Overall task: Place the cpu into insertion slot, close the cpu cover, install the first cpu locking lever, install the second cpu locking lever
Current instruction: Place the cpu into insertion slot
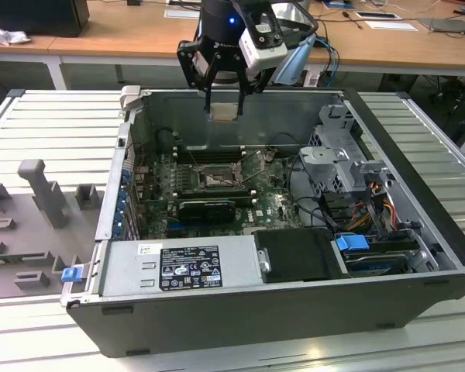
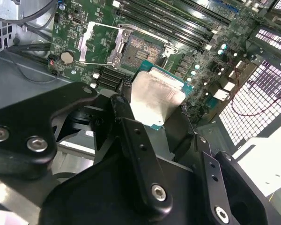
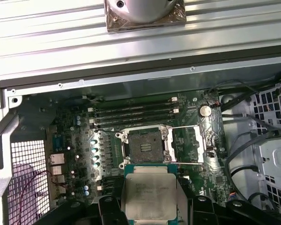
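Exterior view: I log gripper (image 1: 223,108) clenched on the cpu (image 1: 224,112), held flat near the far wall of the open computer case (image 1: 294,310), well above the green board (image 1: 271,201) | first wrist view: insertion slot (image 3: 144,146) bare, apart from the chip | cpu cover (image 3: 169,144) open, lying just beside the slot.

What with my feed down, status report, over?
Tool shut on cpu, high over the board. Insertion slot bare, cpu cover flipped open. Nothing blocking slot.

One cpu (image 3: 150,194), one robot hand (image 1: 223,105), one insertion slot (image 3: 144,146), one cpu cover (image 3: 199,143), one round coin battery (image 3: 205,110), one green board (image 1: 271,198), one open computer case (image 1: 217,314), one grey power supply box (image 1: 178,267).
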Action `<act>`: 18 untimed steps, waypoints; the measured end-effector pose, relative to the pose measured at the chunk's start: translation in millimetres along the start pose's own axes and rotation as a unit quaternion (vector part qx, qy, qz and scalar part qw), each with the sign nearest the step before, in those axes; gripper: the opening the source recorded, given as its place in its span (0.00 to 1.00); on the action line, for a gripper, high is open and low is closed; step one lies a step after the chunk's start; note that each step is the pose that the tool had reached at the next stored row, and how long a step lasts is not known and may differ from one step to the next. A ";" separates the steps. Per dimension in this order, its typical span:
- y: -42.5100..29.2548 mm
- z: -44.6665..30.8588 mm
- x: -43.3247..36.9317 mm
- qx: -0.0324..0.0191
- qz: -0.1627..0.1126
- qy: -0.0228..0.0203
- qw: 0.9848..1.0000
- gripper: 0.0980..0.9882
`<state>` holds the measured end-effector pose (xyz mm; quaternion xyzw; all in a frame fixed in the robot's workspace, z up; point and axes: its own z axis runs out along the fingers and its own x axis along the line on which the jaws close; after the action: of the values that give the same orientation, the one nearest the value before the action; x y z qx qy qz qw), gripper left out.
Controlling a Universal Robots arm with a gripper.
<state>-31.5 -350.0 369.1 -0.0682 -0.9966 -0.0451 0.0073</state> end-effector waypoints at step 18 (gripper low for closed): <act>0.0 0.2 0.0 -0.002 0.079 -0.007 0.997 0.48</act>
<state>-31.5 -349.9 368.9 -0.1468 -0.9881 -0.0454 0.0037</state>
